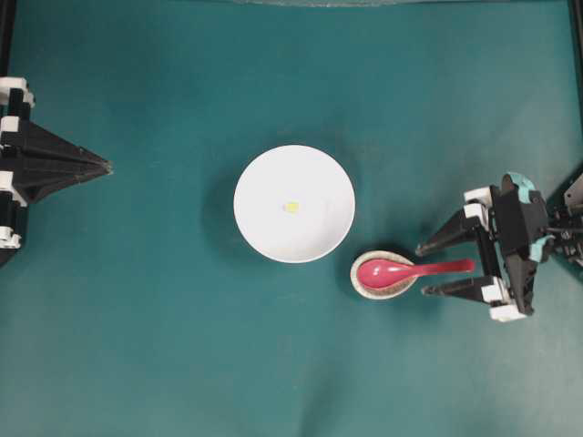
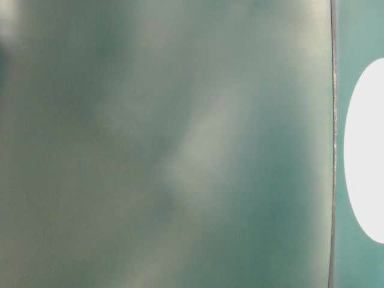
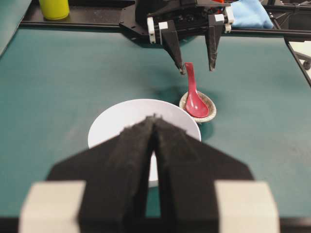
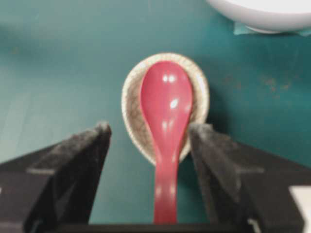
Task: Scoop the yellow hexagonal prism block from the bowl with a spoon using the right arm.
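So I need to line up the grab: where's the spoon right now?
In the overhead view the spoon lies right of the bowl, its scoop in the small speckled dish, its handle pointing right between the open right claw's fingers.

Light: even overhead brightness is flattening shadows.
Glare: highlights are glinting on the spoon (image 4: 165, 124).
Focus: the table-level view is blurring at left and centre; the bowl (image 2: 365, 150) is overexposing at three o'clock.
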